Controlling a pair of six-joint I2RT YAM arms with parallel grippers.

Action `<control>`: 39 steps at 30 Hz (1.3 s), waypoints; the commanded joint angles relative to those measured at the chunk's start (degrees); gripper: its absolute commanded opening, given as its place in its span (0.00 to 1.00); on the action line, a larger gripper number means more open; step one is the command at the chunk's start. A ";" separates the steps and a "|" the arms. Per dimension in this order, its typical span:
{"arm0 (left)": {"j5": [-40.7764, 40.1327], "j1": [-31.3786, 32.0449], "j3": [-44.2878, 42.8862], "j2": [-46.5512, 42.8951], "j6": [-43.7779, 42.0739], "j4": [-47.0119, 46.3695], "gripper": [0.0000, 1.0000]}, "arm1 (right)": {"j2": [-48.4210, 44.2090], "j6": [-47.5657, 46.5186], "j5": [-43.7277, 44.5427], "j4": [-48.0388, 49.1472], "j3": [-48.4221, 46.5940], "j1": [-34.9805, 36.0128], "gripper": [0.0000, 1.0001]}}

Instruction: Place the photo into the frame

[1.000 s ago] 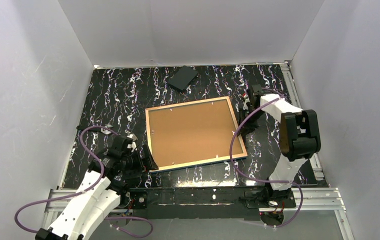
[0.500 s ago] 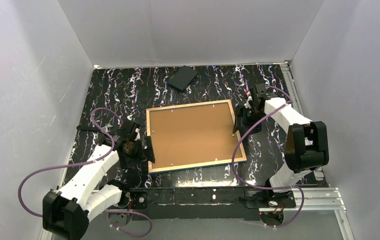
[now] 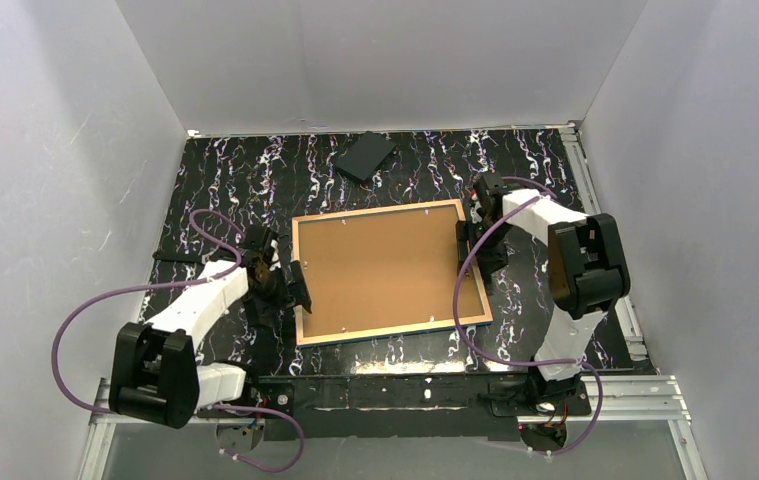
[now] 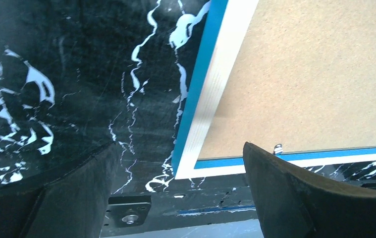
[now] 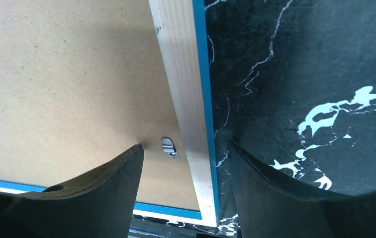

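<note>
The frame (image 3: 375, 209) lies flat in the middle of the table, tan wood rim up and blue on its outer edge, with the brown backing board (image 3: 385, 265) inside it. The photo is hidden. My left gripper (image 3: 287, 289) is open at the frame's left edge. In the left wrist view the left gripper (image 4: 180, 148) straddles the frame (image 4: 215, 84) at its near corner. My right gripper (image 3: 467, 240) is open at the right edge. In the right wrist view the right gripper (image 5: 186, 146) has the rail (image 5: 186, 99) between its jaws, by a metal tab (image 5: 168, 146).
A small black slab (image 3: 365, 156) lies at the back of the table. White walls close in the back and both sides. An aluminium rail (image 3: 405, 395) holding the arm bases runs along the near edge. Purple cables (image 3: 470, 300) loop beside each arm.
The right gripper has opened and shifted onto the frame's right rail. The left arm has swung forward, bringing its open gripper up along the frame's left edge. The frame's near right corner has shifted slightly.
</note>
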State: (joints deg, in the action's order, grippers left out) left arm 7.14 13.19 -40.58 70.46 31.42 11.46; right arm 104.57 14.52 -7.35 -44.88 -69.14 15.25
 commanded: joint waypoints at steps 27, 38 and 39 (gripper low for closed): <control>9.10 -0.40 1.40 6.22 -2.38 -0.97 0.91 | -0.97 1.40 10.21 0.81 -2.36 2.07 0.01; 7.85 -0.38 -0.97 2.63 -4.13 1.93 0.96 | -10.78 3.29 1.49 3.38 -0.93 0.83 0.69; 7.64 -0.43 -1.06 2.13 -4.09 1.89 0.97 | -11.40 3.43 0.80 3.28 -0.91 0.57 0.71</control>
State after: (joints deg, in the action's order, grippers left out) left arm 15.29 13.17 -40.25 75.37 28.29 6.24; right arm 98.39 16.19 -3.20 -43.64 -70.22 16.84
